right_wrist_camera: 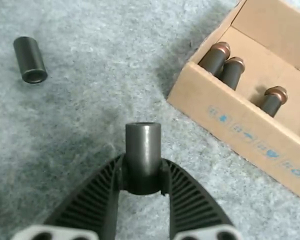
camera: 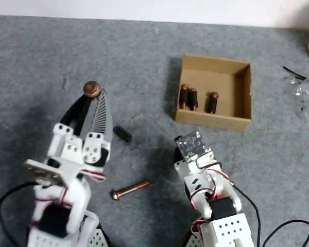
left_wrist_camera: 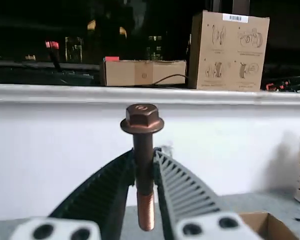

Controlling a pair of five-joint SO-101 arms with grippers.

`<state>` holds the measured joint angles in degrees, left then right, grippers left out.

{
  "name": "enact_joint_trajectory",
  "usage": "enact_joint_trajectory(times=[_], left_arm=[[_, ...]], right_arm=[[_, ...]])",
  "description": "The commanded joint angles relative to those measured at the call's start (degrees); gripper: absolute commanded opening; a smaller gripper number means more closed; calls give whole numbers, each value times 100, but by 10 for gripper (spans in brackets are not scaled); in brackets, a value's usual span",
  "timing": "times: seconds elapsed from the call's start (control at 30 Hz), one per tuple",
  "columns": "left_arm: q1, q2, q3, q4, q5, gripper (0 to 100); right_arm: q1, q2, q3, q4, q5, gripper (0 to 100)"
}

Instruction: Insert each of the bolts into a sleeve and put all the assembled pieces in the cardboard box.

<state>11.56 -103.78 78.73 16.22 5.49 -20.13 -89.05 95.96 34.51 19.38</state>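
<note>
Pinching a bolt (left_wrist_camera: 142, 142) mid-shank in the left tool (left_wrist_camera: 144, 159), head clear beyond the tool's tip, threaded end down toward the table. From the high view, about upright, head up. Gripping a sleeve (right_wrist_camera: 143, 147) by its near end in the right tool (right_wrist_camera: 142, 176), open mouth facing up, away from the table (camera: 41, 51). Well apart, with the bolt off to the left of the sleeve. Probably needing both long axes brought into one line, threaded end to open mouth, before any push. A loose sleeve (camera: 122, 134) and a loose bolt (camera: 130, 190) lying flat between the arms. Beyond the right tool, the cardboard box (camera: 211, 122), three assembled pieces (camera: 193, 99) inside.
</note>
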Motion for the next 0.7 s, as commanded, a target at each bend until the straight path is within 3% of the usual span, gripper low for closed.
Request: enact_joint_trajectory(times=[0.0, 0.07, 0.17, 0.43, 0.67], left_arm=[[4, -110, 1516, -2286, 185, 6], [-4, -48, 1877, -2875, 624, 6], [-40, -4, 1824, -2611, 1064, 6], [444, -22, 1842, -1301, 1099, 6], [365, -22, 1842, -1196, 1108, 6]], right_arm=[[31, -92, 259, -189, 44, 5], [31, -92, 259, -189, 44, 5], [13, -92, 259, -189, 26, 5], [-453, -101, 224, -189, 0, 5], [-479, -470, 224, -804, -809, 5]])
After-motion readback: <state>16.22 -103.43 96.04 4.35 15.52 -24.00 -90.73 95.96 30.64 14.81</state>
